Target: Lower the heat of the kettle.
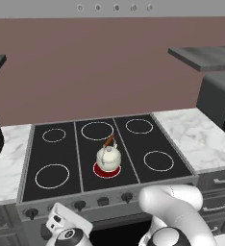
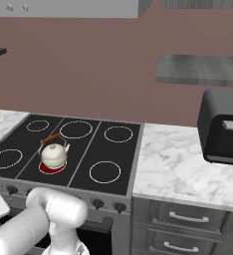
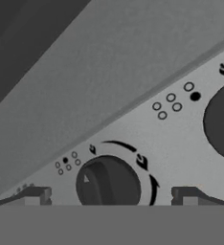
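A dark knob [image 3: 109, 184] sits just ahead between the fingertips, with a second knob [image 3: 221, 122] off to the right. Beyond the hand lie the black cooktop [image 1: 61, 149], marble counter [image 2: 183, 164] and dark toaster [image 2: 223, 127].

Cream kettle [image 1: 108, 157] upright on a glowing red burner [image 1: 106, 170], front centre of the black stovetop [image 1: 47, 153].

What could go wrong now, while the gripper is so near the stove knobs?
The open gripper straddles one knob, with another knob close beside it. If this knob does not serve the red burner under the kettle, the heat stays unchanged. The fingertips sit wide apart, so they might slip when turning.
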Tool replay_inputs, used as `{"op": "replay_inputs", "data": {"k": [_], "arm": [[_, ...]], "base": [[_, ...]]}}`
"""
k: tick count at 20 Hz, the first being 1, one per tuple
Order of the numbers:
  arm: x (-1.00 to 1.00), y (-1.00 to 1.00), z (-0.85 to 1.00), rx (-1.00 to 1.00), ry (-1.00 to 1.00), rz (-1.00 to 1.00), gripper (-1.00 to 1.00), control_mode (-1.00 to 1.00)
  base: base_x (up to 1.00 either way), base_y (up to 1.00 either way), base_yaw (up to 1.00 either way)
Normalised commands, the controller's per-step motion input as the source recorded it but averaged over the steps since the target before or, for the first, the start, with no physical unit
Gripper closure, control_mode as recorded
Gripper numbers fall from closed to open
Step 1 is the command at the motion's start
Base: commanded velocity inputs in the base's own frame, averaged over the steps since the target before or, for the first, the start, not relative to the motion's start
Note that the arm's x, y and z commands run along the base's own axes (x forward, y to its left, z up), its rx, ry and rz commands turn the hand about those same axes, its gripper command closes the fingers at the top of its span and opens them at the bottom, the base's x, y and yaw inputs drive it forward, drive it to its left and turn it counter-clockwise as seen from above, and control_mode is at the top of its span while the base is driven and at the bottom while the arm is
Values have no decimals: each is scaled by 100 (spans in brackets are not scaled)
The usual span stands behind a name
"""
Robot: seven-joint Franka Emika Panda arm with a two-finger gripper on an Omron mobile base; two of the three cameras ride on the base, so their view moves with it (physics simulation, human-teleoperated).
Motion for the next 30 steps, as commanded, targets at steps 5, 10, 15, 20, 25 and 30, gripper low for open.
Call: {"op": "replay_inputs", "data": {"k": [5, 10, 15, 20, 25, 30], "arm": [[0, -33, -2, 0, -3, 2, -100, -100], [9, -19, 0, 0, -2, 7, -100, -100], [25, 2, 0, 0, -2, 8, -100, -100], [26, 11, 0, 0, 0, 6, -100, -100], [8, 1, 0, 0, 0, 3, -100, -100], [0, 0, 0, 0, 0, 1, 100, -100]], "base": [[0, 0, 0], [0, 0, 0], [0, 0, 0], [0, 0, 0], [0, 0, 0], [0, 0, 0]]}}
